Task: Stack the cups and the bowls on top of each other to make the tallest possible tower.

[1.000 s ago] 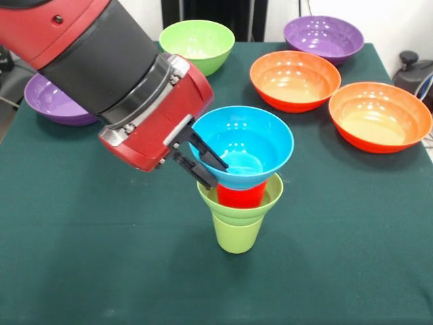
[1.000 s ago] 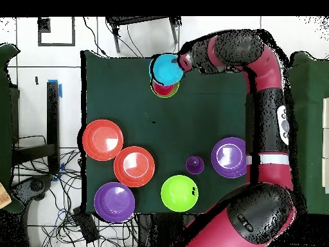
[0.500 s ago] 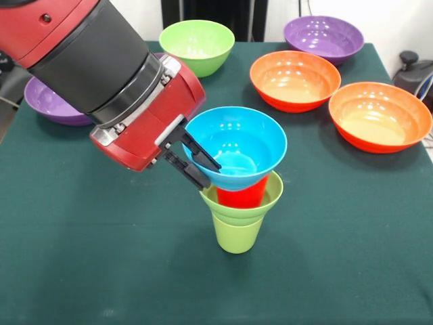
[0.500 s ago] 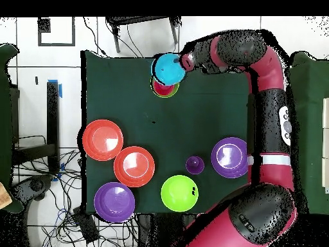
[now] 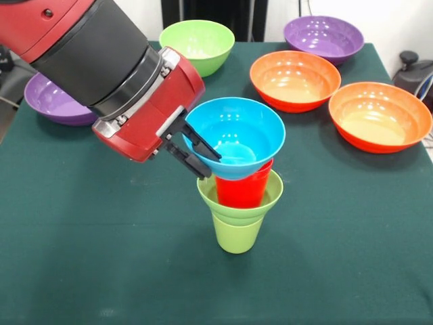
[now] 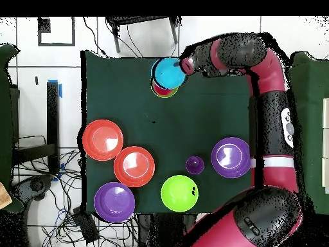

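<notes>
- Near the middle of the green table (image 5: 101,257), toward its front edge, the tower (image 5: 238,203) stands upright, long axis vertical: smooth lime-green plastic cup (image 5: 237,233), small ribbed lime-green bowl (image 5: 240,200), red plastic cup (image 5: 243,191).
- Above it, the small ribbed blue bowl (image 5: 235,135) is held mouth up, tilted slightly.
- The black gripper (image 5: 196,150) pinches the blue bowl's rim.
- Behind lie two wide orange bowls (image 5: 295,79).

The tower (image 5: 239,196) stands near the table's (image 5: 88,271) front — the other bowls (image 5: 295,80) behind it.
</notes>
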`<move>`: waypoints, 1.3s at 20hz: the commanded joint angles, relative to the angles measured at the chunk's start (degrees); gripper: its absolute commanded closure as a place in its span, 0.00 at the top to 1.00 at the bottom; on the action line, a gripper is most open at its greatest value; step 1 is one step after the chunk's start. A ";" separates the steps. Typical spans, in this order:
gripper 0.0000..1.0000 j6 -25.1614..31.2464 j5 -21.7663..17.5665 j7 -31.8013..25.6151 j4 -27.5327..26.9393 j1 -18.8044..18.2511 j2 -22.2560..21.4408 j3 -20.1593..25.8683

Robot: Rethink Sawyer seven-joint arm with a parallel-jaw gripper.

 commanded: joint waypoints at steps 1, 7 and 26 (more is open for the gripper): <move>0.00 -0.70 0.45 -0.04 4.29 0.25 0.25 -4.16; 0.00 -3.04 0.76 0.76 6.32 -0.23 -0.08 -4.26; 0.00 -5.02 0.36 -0.49 9.18 -1.93 0.26 -4.04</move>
